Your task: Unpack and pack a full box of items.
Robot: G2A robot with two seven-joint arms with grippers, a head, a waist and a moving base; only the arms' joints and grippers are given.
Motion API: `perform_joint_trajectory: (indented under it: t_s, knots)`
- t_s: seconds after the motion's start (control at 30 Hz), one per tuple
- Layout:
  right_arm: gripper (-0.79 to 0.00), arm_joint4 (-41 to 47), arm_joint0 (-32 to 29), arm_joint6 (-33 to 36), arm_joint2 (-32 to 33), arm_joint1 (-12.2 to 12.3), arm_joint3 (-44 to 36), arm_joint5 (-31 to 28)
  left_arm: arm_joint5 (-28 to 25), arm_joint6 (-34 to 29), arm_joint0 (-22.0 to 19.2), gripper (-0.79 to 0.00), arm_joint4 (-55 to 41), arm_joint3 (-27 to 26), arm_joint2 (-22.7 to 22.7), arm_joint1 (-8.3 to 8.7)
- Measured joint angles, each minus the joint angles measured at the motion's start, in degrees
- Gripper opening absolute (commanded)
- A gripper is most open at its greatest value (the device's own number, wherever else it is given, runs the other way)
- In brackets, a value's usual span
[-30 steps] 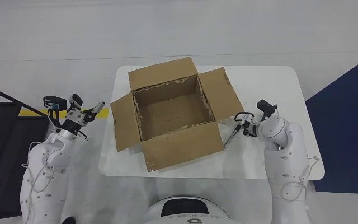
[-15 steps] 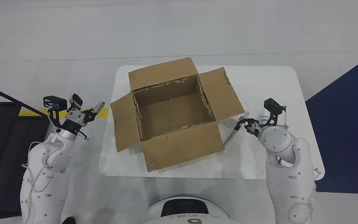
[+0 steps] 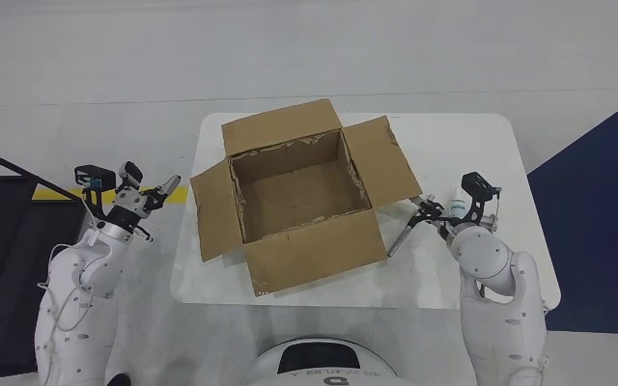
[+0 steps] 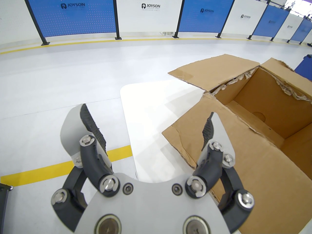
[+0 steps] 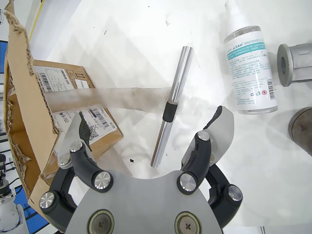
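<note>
An open cardboard box (image 3: 299, 198) stands mid-table with all flaps spread, and its inside looks bare. A slim metal rod (image 3: 401, 234) with a black band lies on the white table (image 3: 483, 135) by the box's right flap. My right gripper (image 3: 425, 214) hovers just over it, open; in the right wrist view the rod (image 5: 180, 74) lies between and beyond the fingers of that gripper (image 5: 150, 114), untouched. A white spray bottle (image 5: 251, 74) lies beside the rod. My left gripper (image 4: 147, 113) is open and holds nothing, off the table's left edge (image 3: 159, 190), facing the box (image 4: 256, 113).
A flanged metal cylinder (image 5: 292, 65) and a darker round metal part (image 5: 302, 130) lie past the spray bottle (image 3: 456, 206). The box's labelled flap (image 5: 80, 93) hangs close to the rod. Bare tabletop stretches along the far right side.
My right arm has lifted its gripper and turned it, uncovering the spray bottle. The rod stays where it lay. The left arm has not moved.
</note>
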Motion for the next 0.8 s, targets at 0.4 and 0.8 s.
perform_joint_trajectory:
  t_s: [0.4, 0.8]
  knots:
    - [0.000, 0.00, 0.00, 0.00, 0.00, 0.00, 0.00, 0.00, 0.00, 0.00, 0.00, 0.000, 0.00, 0.00, 0.00, 0.00]
    - [-0.286, -14.38, 2.26, -1.78, -7.51, 0.02, 3.76, 9.37, 0.00, 0.00, 0.00, 0.000, 0.00, 0.00, 0.00, 0.00]
